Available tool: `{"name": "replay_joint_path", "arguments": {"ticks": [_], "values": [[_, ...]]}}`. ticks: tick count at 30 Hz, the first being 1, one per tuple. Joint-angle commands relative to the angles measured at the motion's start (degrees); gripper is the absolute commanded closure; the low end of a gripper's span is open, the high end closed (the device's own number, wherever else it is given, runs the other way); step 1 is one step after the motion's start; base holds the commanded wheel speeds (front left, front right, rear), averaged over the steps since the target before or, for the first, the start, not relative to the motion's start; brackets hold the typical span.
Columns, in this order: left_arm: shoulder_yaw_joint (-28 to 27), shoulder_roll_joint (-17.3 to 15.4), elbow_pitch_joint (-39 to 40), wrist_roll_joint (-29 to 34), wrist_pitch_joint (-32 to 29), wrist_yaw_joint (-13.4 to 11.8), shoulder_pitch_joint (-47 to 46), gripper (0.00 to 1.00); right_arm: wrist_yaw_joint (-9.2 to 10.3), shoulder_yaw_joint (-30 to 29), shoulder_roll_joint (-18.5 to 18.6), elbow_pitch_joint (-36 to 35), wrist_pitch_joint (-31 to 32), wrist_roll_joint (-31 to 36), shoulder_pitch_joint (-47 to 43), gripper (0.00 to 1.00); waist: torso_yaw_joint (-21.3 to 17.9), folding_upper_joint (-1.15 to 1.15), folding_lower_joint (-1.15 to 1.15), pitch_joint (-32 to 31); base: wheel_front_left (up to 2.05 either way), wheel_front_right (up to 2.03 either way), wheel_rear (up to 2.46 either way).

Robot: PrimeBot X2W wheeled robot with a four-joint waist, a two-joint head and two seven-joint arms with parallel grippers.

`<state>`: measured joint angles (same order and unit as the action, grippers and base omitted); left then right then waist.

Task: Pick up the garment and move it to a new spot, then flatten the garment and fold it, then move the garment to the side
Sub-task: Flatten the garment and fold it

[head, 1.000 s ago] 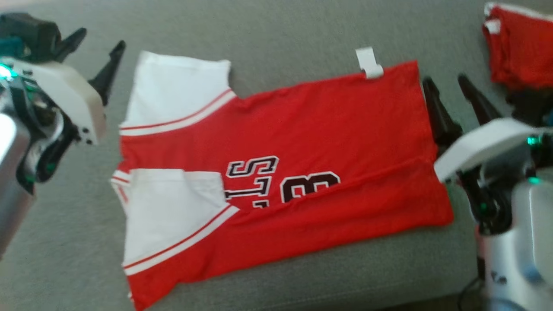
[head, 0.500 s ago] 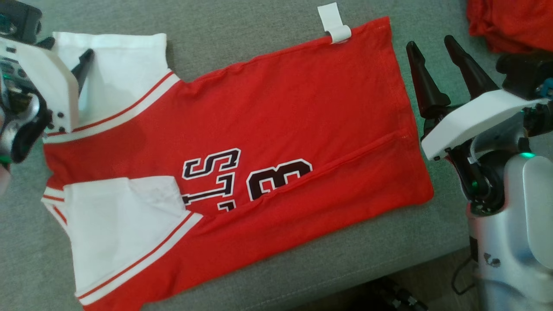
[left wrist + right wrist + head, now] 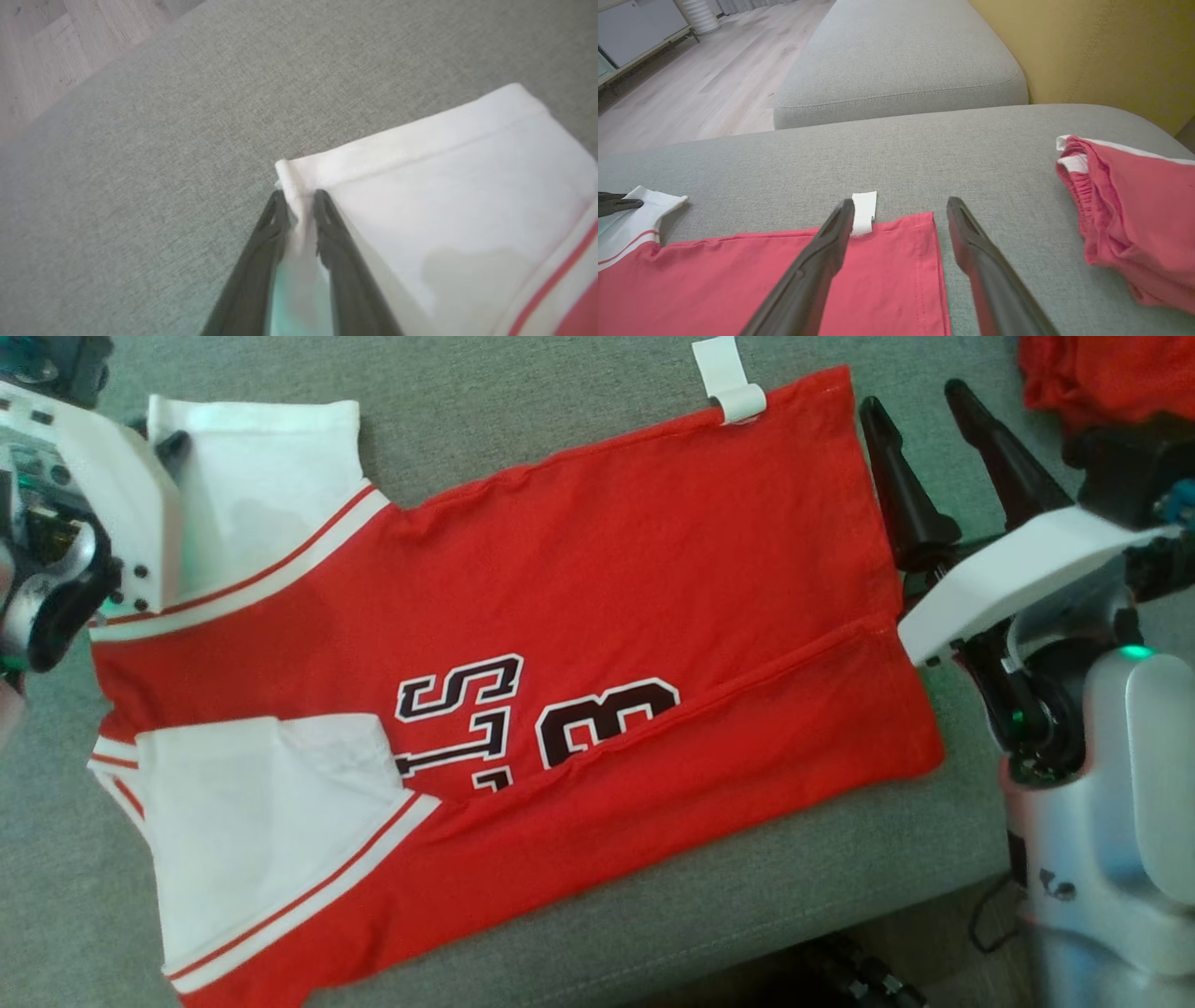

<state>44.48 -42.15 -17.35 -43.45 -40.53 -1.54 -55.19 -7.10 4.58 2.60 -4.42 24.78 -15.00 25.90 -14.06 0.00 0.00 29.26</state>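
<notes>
The garment (image 3: 607, 569) is a red jersey with white sleeves and black lettering, lying flat on the grey sofa cushion (image 3: 560, 411). My left gripper (image 3: 299, 198) is closing on the far corner of the upper white sleeve (image 3: 444, 186), with the cloth bunched between its fingers. In the head view its white housing hides most of the left gripper (image 3: 163, 439). My right gripper (image 3: 913, 397) stands open at the garment's far right hem corner (image 3: 924, 224). In the right wrist view one finger is over the red cloth and the other over bare cushion.
A second red garment (image 3: 1102, 373) lies bunched at the far right, close to my right arm. A white tag (image 3: 864, 212) sticks out from the side seam. The cushion's front edge (image 3: 747, 933) runs along the bottom. A yellow backrest (image 3: 1087, 46) stands behind.
My left gripper went from open beside the sleeve onto its far corner and began closing on the cloth. The right gripper stayed open by the hem. The head camera shifted.
</notes>
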Motion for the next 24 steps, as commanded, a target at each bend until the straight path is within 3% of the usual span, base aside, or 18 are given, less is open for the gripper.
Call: {"name": "replay_joint_path", "arguments": {"ticks": [1, 2, 9, 16, 24], "values": [[-1.5, -2.9, 0.7, -0.1, -1.0, -0.1, -0.9, 0.79, -0.39, 1.0, 0.3, -2.4, 0.5, 0.5, 1.3, 0.0, 0.1, 0.0, 0.0, 0.1, 0.0, 0.0, 0.0], [-1.5, -2.8, 0.9, -0.2, -0.9, -0.1, -0.9, 1.0, -0.39, 1.1, 0.3, -2.4, 0.6, 0.5, 1.6, 0.0, 0.2, 0.0, 0.0, 0.1, 0.0, 0.0, 0.0], [-2.5, -1.3, 1.8, 0.8, 4.0, -0.7, -1.8, 1.0, -0.39, 2.7, 4.2, 1.1, 4.2, 1.6, 5.1, 0.0, 1.9, 0.0, 0.0, -0.2, 0.0, 0.0, 0.0], [-3.2, 1.6, 3.9, 1.3, 9.8, 0.0, -3.2, 1.0, -0.39, 3.6, 11.0, 10.8, 11.4, 1.9, 13.1, 0.0, 5.7, 0.0, 0.0, -0.5, 0.0, 0.0, 0.0], [-2.0, 3.9, 7.3, 1.7, 12.3, 0.9, -3.0, 1.0, -0.39, 5.1, 15.0, 20.3, 18.4, -1.1, 17.7, 0.0, 9.3, 0.0, 0.0, -0.4, 0.0, 0.0, 0.0]]}}
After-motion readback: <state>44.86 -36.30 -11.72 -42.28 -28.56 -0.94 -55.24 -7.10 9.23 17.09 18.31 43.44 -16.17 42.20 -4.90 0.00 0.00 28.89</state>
